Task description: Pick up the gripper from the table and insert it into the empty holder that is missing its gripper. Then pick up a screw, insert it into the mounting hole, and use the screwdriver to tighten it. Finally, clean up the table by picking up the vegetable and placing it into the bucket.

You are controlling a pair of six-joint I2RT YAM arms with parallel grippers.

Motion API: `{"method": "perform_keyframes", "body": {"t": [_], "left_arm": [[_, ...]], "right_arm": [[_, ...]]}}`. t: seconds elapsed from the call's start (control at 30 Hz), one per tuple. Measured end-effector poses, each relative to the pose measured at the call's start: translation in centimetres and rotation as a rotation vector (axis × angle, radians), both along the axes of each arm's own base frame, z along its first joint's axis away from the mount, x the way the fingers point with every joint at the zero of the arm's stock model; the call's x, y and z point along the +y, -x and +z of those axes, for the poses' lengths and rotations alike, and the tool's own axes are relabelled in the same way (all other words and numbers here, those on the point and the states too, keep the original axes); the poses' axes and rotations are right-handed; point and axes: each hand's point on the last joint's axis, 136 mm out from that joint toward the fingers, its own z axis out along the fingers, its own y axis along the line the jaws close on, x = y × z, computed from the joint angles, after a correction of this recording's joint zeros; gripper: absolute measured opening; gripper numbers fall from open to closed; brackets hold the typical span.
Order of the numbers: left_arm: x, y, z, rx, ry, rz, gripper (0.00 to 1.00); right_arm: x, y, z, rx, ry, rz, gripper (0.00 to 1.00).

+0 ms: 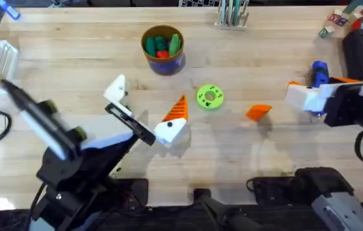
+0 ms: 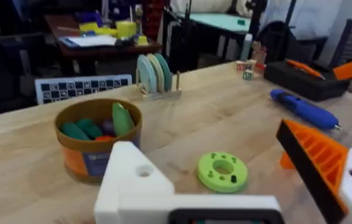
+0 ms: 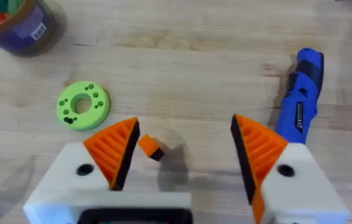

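a wooden table seen from above, with two robot arms reaching in from the near edge. the loose orange gripper (image 1: 258, 112) stands upright on the bare wood right of centre, between the two arms; in the right wrist view the gripper (image 3: 152, 148) shows just ahead of and between the spread fingers. the right gripper (image 1: 310, 96) hovers near the right edge of the table with its two orange ribbed pads (image 3: 260, 146) set wide apart, pinching nothing. the orange piece lies to that arm's left, toward the middle of the table, and looks nearer to the right gripper than to the left one, so the right arm seems the likelier one to pick it up. its top edge appears to run roughly across the table, slightly tilted, though its exact lie is hard to tell. the left gripper (image 1: 144, 109) sits left of centre, jaws spread and empty: one mount carries an orange finger (image 1: 177, 109), the other is the bare white holder (image 1: 115, 88) with its dark mounting hole (image 2: 143, 170) facing the left wrist camera. a round lime-green disc (image 1: 209, 97) with holes lies between the left gripper and the orange piece, close to any path between them. the blue screwdriver (image 3: 301, 99) lies just beside the right gripper. the bucket (image 1: 162, 49) stands farther back, holding green and red toy pieces; the vegetable cannot be told apart.
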Motion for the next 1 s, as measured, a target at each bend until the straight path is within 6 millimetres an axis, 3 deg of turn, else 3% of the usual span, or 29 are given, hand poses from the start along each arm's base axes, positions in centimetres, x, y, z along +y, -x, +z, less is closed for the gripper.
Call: {"method": "perform_keyframes", "body": {"t": [0.2,1.0], "left_arm": [[-0.4,0.4,-3.5,0.142,-0.049,-0.054,0.994],[-0.7,0.7,-3.5,0.147,-0.043,-0.086,0.994]], "right_arm": [[0.0,0.0,0.0,0.0,0.0,0.0,0.906],[0.0,0.0,0.0,0.0,0.0,0.0,0.906]]}}
